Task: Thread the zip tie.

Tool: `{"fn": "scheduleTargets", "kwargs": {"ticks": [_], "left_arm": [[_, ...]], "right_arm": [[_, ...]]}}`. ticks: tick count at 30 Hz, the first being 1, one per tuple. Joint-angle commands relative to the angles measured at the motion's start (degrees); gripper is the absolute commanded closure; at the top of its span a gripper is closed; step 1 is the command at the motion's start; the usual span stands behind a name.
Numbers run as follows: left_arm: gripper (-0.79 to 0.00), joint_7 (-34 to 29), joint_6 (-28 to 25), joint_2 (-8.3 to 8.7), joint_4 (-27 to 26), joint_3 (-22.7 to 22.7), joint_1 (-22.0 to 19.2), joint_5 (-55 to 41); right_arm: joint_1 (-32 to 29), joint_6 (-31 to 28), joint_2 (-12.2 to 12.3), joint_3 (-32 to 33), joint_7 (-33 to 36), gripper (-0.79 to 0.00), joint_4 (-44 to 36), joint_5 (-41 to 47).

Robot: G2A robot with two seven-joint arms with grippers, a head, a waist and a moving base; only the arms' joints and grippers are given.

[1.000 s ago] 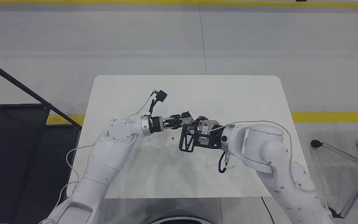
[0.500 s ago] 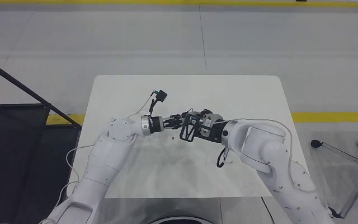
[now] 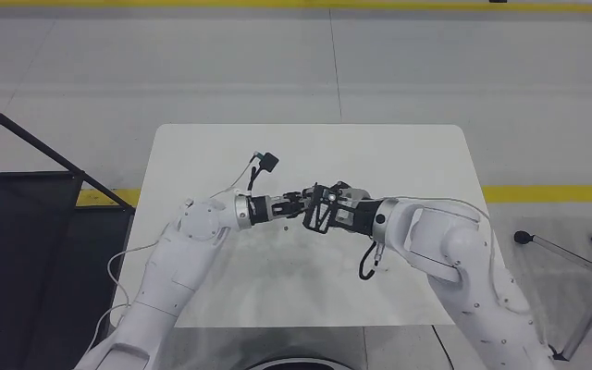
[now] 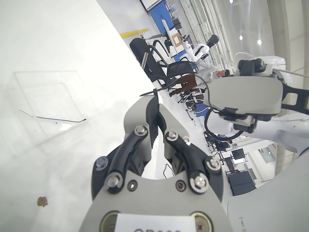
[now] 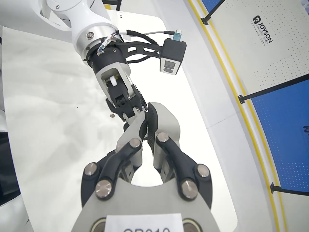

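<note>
Mid-frame above the counter (image 3: 416,157), the left pincer (image 4: 154,102) is clenched on the zip tie (image 4: 149,93), its tip poking out. The right pincer (image 5: 146,119), also clenched, sits close against it, likely to line up the ends for threading.

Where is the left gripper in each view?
Top view: black-and-grey left gripper above the middle of the white table, facing the right gripper.
Left wrist view: left gripper nearest, jaws shut on thin black zip tie.
Right wrist view: left gripper just beyond right gripper.
Shared landmark: the white table.
</note>
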Motion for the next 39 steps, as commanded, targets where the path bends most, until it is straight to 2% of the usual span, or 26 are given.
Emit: {"fn": "scheduleTargets", "kwargs": {"ticks": [1, 9, 20, 21, 22, 23, 24, 25, 26, 32, 35, 39], "left_arm": [[0.0, 0.4, -0.8, 0.18, -0.5, 0.0, 0.3, 0.2], [0.0, 1.9, -3.5, 0.78, -1.8, 0.0, 1.2, 0.2], [0.0, 3.3, -4.0, 1.44, -2.1, 0.7, 1.4, 0.4], [0.0, 3.8, -3.9, 1.48, -2.1, 0.7, 1.4, 0.5], [0.0, 4.5, -3.6, 1.52, -2.0, 0.6, 1.4, 0.6], [0.0, 5.3, -3.3, 1.54, -2.0, 0.6, 1.4, 0.7], [0.0, 6.1, -3.1, 1.57, -2.0, 0.5, 1.3, 0.9], [0.0, 7.0, -2.9, 1.59, -1.9, 0.4, 1.4, 1.1], [0.0, 7.9, -2.8, 1.6, -1.9, 0.4, 1.4, 1.1], [0.0, 12.2, -3.0, 1.66, -1.8, 0.1, 1.5, 1.5], [0.0, 14.1, -3.4, 1.68, -1.8, 0.3, 1.5, 2.0], [0.0, 15.2, -3.4, 1.68, -1.6, 0.4, 1.4, 2.3]], "right_arm": [[-0.1, -0.7, 0.1, 0.5, 0.1, 0.0, 0.1, 1.5], [0.2, -2.9, 0.6, 1.2, 3.9, 0.0, 0.9, 7.7], [1.3, -1.7, 1.1, 0.7, 7.2, 0.0, 1.4, 11.2], [1.3, -1.5, 1.1, 0.8, 7.1, -0.034, 1.2, 11.2], [1.2, -1.3, 1.2, 1.0, 7.0, -0.163, 1.0, 11.1], [1.1, -0.9, 1.2, 1.3, 6.8, -0.409, 0.8, 11.1], [0.8, -0.6, 1.3, 1.6, 6.6, -0.622, 0.5, 11.1], [0.5, -0.3, 1.4, 2.2, 6.2, -0.711, 0.1, 11.2], [0.2, 0.0, 1.5, 2.7, 5.7, -0.767, -0.3, 11.3], [-4.5, 3.2, 2.2, 7.7, 0.7, -0.785, -1.7, 15.0], [-8.3, 11.5, 2.5, 11.3, 0.6, -0.785, 0.1, 19.7], [-8.3, 11.5, 2.5, 11.3, 0.6, -0.785, 0.1, 19.7]]}}
